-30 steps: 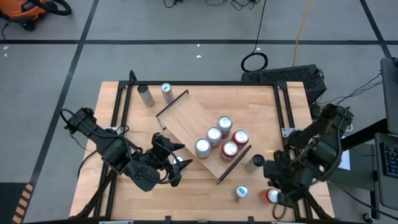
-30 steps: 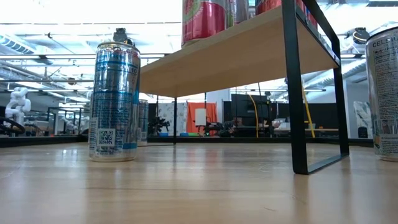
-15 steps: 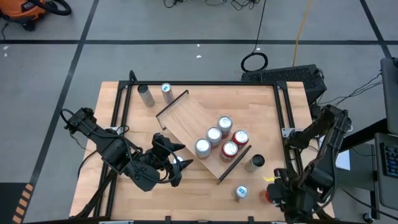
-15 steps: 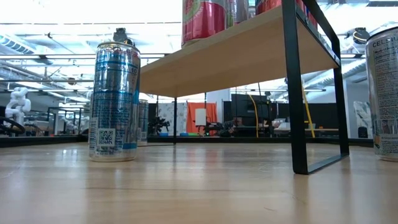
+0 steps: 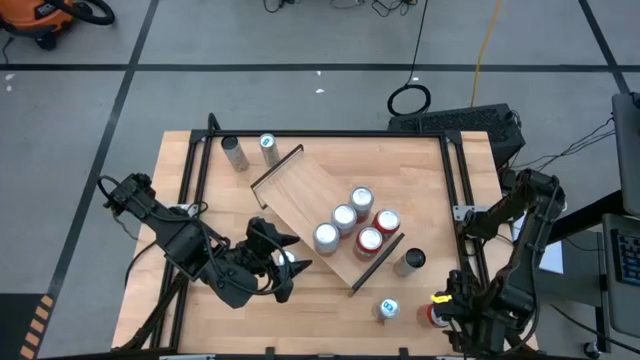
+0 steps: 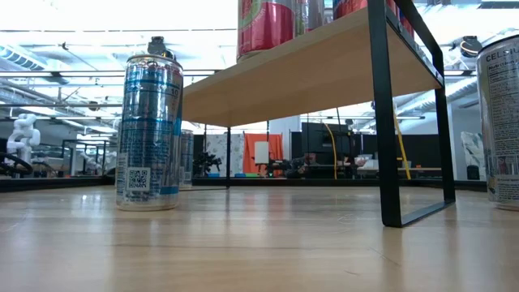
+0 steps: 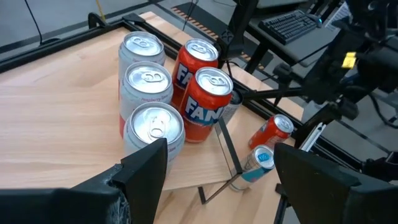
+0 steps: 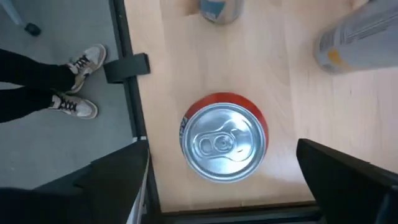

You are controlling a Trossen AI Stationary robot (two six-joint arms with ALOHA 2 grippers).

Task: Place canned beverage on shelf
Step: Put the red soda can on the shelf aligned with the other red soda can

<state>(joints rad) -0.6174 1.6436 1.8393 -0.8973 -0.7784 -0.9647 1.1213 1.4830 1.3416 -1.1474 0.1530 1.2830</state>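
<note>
From above: five cans stand on the shelf (image 5: 325,215), angled mid-table (image 5: 430,180). Left gripper (image 5: 285,262) waits beside it, fingers spread. Right wrist view: right gripper (image 8: 224,180) spread wide above an upright red can (image 8: 224,144) at the table's edge.

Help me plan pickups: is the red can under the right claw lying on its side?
No, the red can stands upright on the tabletop, its silver lid and pull tab facing the right wrist camera.

Glossy metal cans (image 7: 208,102), matt light-wood shelf (image 5: 300,190)
</note>
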